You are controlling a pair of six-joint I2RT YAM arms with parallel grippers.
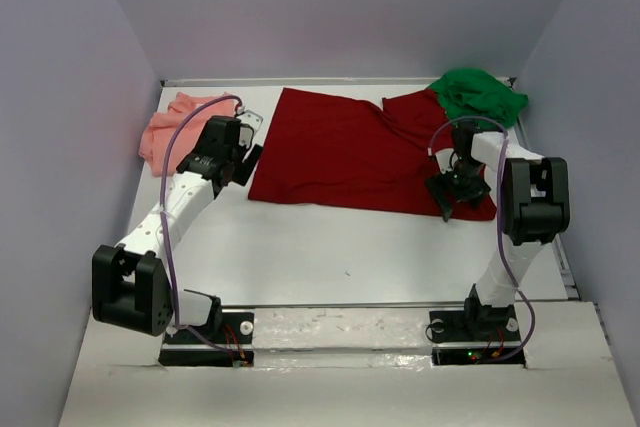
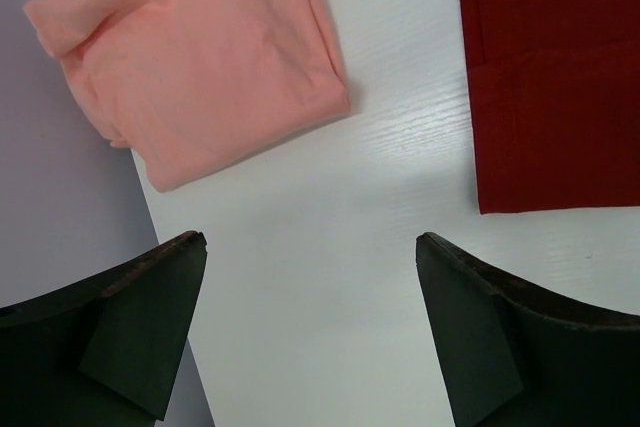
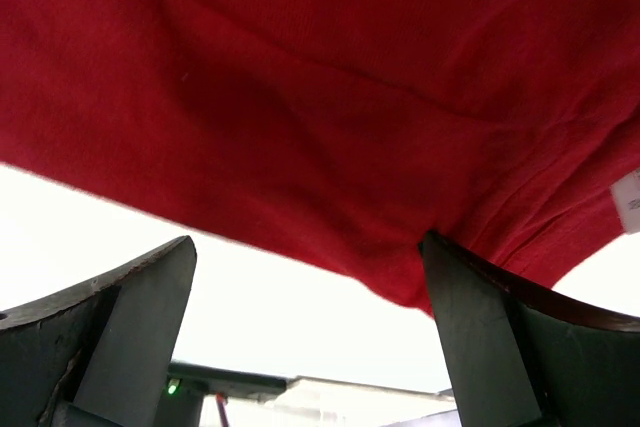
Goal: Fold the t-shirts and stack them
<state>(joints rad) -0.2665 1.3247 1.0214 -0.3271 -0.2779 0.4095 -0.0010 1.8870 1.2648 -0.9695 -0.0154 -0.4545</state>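
The dark red t-shirt (image 1: 345, 152) lies spread flat across the back middle of the table. The salmon pink t-shirt (image 1: 178, 125) lies folded at the back left; it also shows in the left wrist view (image 2: 200, 57). The bright green t-shirt (image 1: 478, 94) is bunched at the back right corner. My left gripper (image 1: 243, 162) is open and empty, just left of the red shirt's left edge (image 2: 550, 77). My right gripper (image 1: 452, 192) is open at the red shirt's near right edge (image 3: 330, 127), with one finger (image 3: 470, 337) touching the cloth.
The table's left edge (image 2: 150, 207) runs beside the left gripper. Grey walls close in the table on three sides. A white label (image 3: 627, 202) shows on the red shirt in the right wrist view.
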